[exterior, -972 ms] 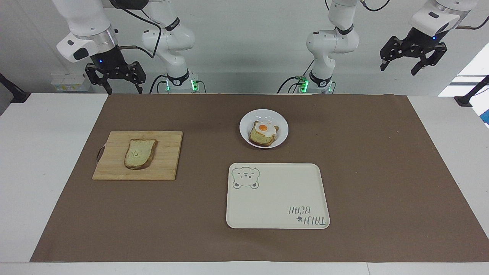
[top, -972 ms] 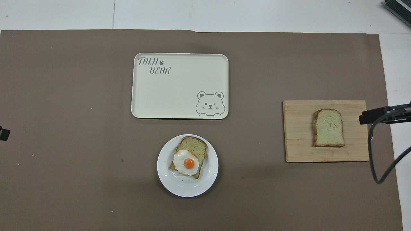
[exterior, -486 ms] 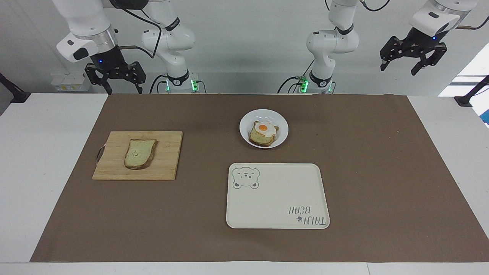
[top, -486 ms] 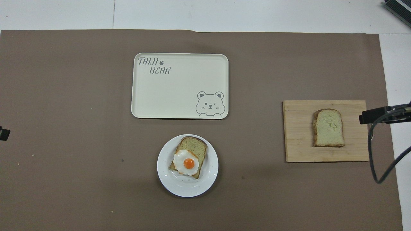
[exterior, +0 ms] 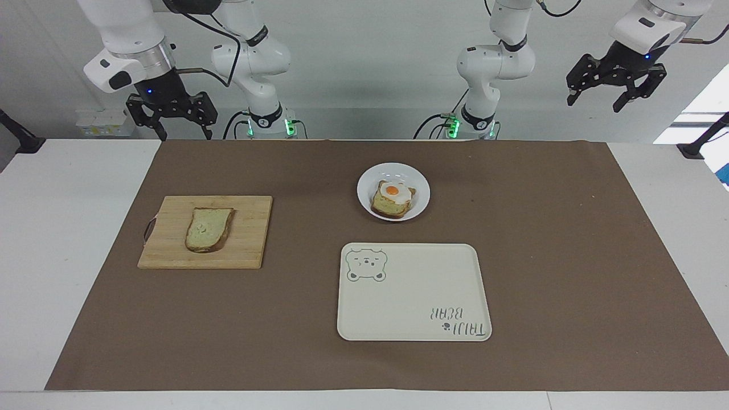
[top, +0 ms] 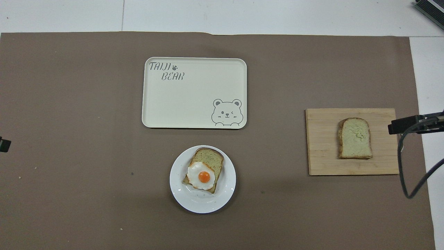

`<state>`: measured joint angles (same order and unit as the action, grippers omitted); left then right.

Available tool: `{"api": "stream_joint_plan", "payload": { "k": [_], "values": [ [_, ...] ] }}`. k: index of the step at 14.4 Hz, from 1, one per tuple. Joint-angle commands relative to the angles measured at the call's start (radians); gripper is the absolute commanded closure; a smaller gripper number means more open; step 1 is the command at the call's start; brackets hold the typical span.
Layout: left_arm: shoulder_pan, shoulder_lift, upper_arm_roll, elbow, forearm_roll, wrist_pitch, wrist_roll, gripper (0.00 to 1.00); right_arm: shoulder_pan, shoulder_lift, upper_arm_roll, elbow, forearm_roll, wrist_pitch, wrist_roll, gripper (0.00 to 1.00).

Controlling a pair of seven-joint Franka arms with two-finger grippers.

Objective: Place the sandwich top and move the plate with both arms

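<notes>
Two slices of bread: one plain, one under an egg.
Sandwich top (exterior: 208, 229): lies flat on the wooden cutting board (exterior: 250, 250), toward the right arm's end of the table; rounded end points away from the robots; nothing touches it. Overhead it shows at (top: 355, 138), about mid-board.
Cutting board: sits on the brown paper mat (exterior: 569, 256), a small handle on its outer edge (exterior: 149, 229).
Plate (exterior: 365, 196): near the table's middle, nearer to the robots than the tray, well apart from the board.
On the plate: a bread slice with fried egg (exterior: 394, 192), yolk up; white rim bare except on the tray side.
Tray (exterior: 421, 285): cream, rectangular, bear drawing and lettering on it; just beside the plate, farther from the robots.
Right gripper (exterior: 171, 122): up in the air at the robots' edge of the mat, toward the board's end; fingers point down and stand apart, holding nothing.
Left gripper (exterior: 614, 91): raised high over the table's end at its own side, well apart from plate and tray; fingers spread wide, holding nothing.
Arms: both wait, neither touching anything on the table.
</notes>
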<state>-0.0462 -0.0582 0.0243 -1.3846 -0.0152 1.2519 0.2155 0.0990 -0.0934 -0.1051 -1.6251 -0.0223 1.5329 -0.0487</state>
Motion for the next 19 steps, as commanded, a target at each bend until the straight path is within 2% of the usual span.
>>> {"api": "stream_joint_plan", "payload": {
  "k": [1, 10, 12, 19],
  "values": [
    [-0.003, -0.017, 0.002, -0.016, 0.011, 0.001, -0.010, 0.00, -0.007, -0.014, 0.002, -0.019, 0.004, 0.009, -0.028, 0.00],
    [-0.003, -0.017, 0.002, -0.016, 0.011, 0.001, -0.008, 0.00, -0.012, -0.017, -0.001, -0.061, 0.005, 0.039, -0.016, 0.00],
    [-0.003, -0.017, 0.002, -0.016, 0.011, 0.001, -0.008, 0.00, -0.013, -0.017, -0.001, -0.082, 0.005, 0.104, -0.019, 0.00],
    [-0.003, -0.017, 0.002, -0.016, 0.011, 0.001, -0.008, 0.00, -0.031, -0.005, -0.005, -0.127, 0.005, 0.164, -0.023, 0.00]
  ]
}}
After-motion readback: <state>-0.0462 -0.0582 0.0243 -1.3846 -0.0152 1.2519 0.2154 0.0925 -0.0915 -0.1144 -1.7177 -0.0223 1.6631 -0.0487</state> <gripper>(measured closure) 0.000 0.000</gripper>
